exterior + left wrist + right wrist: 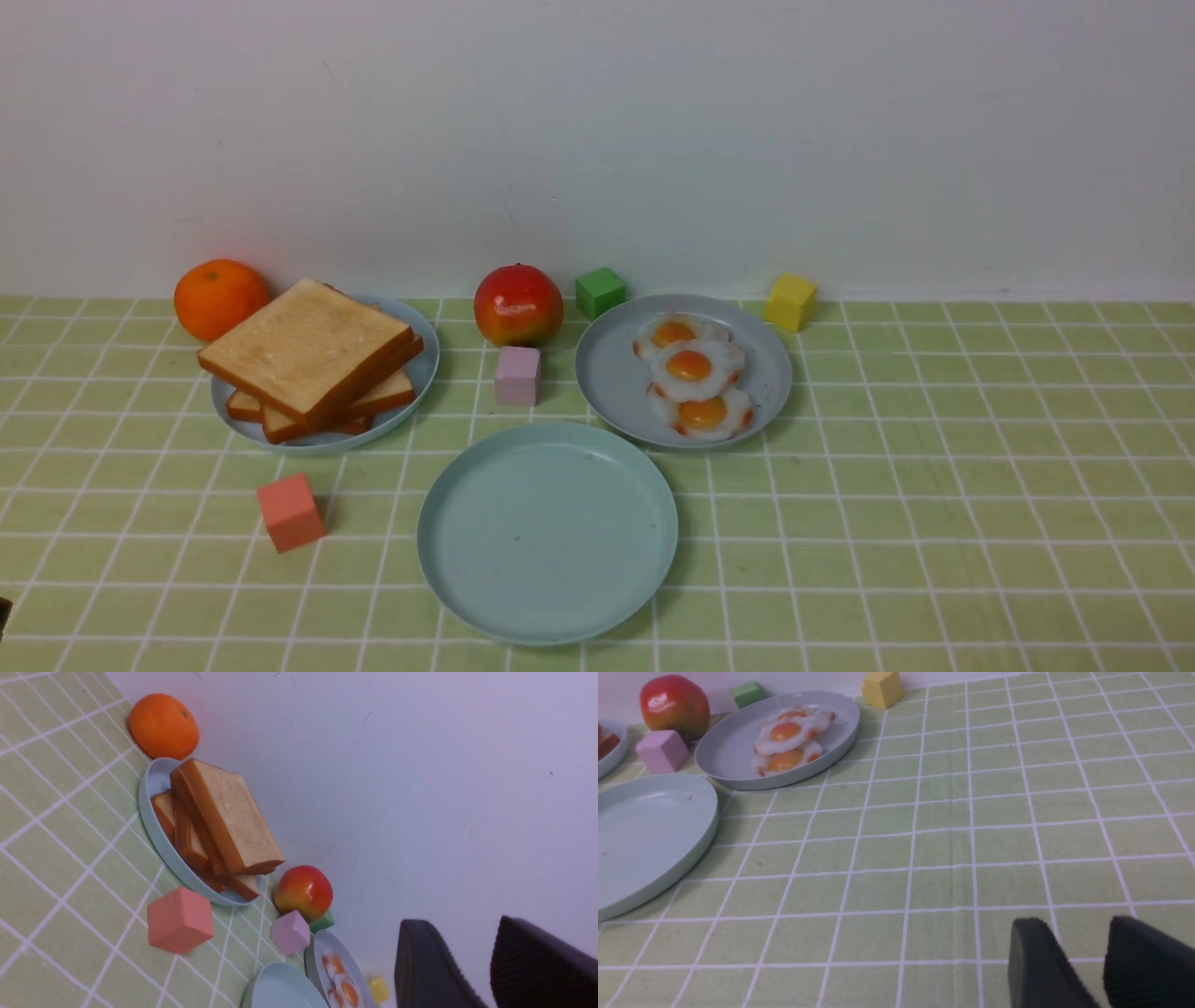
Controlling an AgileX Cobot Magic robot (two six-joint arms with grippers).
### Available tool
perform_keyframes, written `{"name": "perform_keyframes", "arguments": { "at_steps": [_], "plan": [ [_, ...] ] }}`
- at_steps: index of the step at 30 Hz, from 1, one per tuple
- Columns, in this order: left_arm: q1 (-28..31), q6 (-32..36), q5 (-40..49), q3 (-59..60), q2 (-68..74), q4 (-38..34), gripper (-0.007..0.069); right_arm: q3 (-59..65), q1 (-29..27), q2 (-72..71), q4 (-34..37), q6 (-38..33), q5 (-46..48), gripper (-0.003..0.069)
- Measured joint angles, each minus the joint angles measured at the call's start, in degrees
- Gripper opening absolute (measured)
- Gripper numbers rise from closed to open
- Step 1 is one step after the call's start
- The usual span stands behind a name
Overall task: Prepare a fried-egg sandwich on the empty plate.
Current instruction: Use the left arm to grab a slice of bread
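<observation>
The empty plate (547, 532), pale mint and round, lies at the front centre with nothing on it; it also shows in the right wrist view (644, 830). Several toast slices (308, 350) are stacked on a blue-grey plate (425, 359) at the back left. Three fried eggs (691, 366) lie on another grey plate (616, 373) at the back right of centre. No assembled fried-egg sandwich is in view. My left gripper (462, 924) is open and empty, held in the air and facing the wall. My right gripper (1076, 924) is open and empty, low over the cloth to the right of the plates.
An orange (220, 299) and an apple (518, 304) stand by the back wall. Cubes are scattered: green (599, 291), yellow (791, 301), lilac (517, 375) between the back plates, salmon (290, 511) left of the mint plate.
</observation>
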Motion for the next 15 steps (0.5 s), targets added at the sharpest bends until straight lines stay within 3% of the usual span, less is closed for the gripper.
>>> {"name": "perform_keyframes", "arguments": {
  "at_steps": [5,8,12,15],
  "plan": [
    [0.0,5.24,8.57,-7.22,1.4,1.06,0.0114,0.0,0.0,0.0,0.0,0.0,0.0,0.0241],
    [0.0,13.04,17.1,-15.92,9.67,2.91,-0.0008,0.0,0.0,0.0,0.0,0.0,0.0,0.0241],
    [-1.77,23.11,26.73,-25.73,20.27,4.04,-0.0013,0.0,0.0,0.0,0.0,0.0,0.0,0.0241],
    [-4.94,25.46,30.92,-29.82,24.41,4.26,-0.0013,0.0,0.0,0.0,0.0,0.0,0.0,0.0241]
  ]
}}
